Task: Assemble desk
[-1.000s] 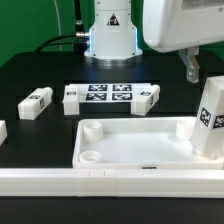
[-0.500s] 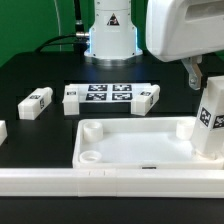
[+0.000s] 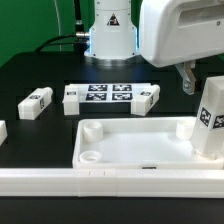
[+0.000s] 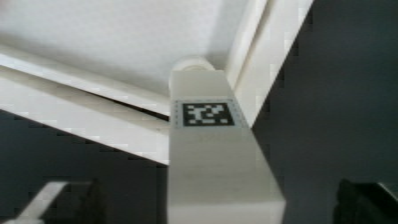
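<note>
One leg [image 3: 211, 120] is standing upright in a corner of the tabletop [image 3: 135, 150], at the exterior view's right; whether it is sitting fully home in its socket, I cannot tell. The tabletop is lying rim-up on the bench [image 3: 50, 125], just behind the long rail [image 3: 100, 181]; the two round sockets [image 3: 90, 130] at the exterior view's left are showing bare. The claw [image 4: 210, 203] is hanging over the upright leg, released; in the wrist view dark gaps are showing on both sides of the leg. At least three more legs are lying loose: one [image 3: 35, 102] well apart toward the exterior view's left, and two [image 3: 148, 97] touching the ends of the marker board [image 3: 110, 95]. I am judging the job roughly a quarter done; three corners are waiting for legs.
</note>
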`<act>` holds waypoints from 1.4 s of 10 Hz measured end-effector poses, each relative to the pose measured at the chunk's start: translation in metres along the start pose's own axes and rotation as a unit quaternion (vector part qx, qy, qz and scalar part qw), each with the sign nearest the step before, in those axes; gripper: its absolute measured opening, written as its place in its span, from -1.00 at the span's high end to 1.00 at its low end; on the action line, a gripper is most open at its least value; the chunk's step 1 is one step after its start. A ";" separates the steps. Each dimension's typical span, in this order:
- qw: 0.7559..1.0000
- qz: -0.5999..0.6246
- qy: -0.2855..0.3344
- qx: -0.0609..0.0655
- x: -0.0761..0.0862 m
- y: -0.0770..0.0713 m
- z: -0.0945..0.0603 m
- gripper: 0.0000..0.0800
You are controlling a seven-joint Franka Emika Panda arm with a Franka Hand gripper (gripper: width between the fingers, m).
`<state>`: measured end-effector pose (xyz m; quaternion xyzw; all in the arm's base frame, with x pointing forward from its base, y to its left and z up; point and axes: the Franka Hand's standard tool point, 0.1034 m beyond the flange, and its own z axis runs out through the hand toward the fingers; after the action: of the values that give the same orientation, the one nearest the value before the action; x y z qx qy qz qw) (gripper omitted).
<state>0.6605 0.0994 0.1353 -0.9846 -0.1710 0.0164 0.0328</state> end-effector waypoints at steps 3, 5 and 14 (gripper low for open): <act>1.000 -0.002 0.000 0.000 0.000 0.001 0.001 0.28; 1.000 0.007 0.000 0.001 0.000 0.000 0.001 0.28; 0.946 0.322 0.035 0.015 -0.009 0.005 0.001 0.28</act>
<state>0.6538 0.0915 0.1343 -0.9866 0.1562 -0.0058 0.0464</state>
